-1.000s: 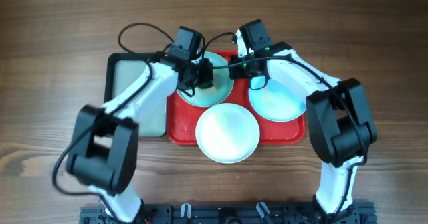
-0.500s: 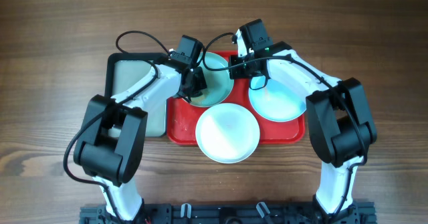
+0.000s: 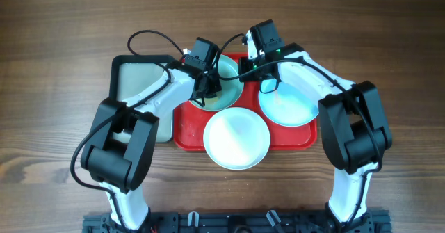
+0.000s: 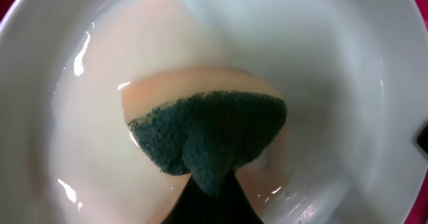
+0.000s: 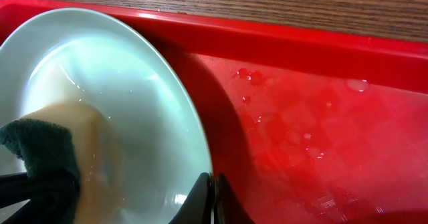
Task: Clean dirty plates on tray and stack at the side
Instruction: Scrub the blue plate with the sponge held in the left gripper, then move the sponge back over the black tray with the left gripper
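A pale-blue plate [image 3: 229,88] sits at the back left of the red tray [image 3: 188,125]. My left gripper [image 3: 207,88] is shut on a sponge [image 4: 207,137] with a green scouring face and peach foam, and presses it into this wet plate [image 4: 334,63]. My right gripper [image 3: 243,67] is shut on the plate's right rim [image 5: 120,83], its fingers [image 5: 214,184] pinching the edge over the tray [image 5: 321,117]. A second pale-blue plate [image 3: 292,104] lies at the tray's right. A white plate [image 3: 236,139] lies at the front.
A smaller black-rimmed tray [image 3: 135,87] with a pale inside lies against the red tray's left side. Water drops dot the red tray floor [image 5: 294,137]. Wooden table [image 3: 55,66] surrounds everything.
My left gripper has shifted the sponge down and a little to the front inside the back-left plate, and the left arm has swung inward. The right arm and all plates have stayed put.
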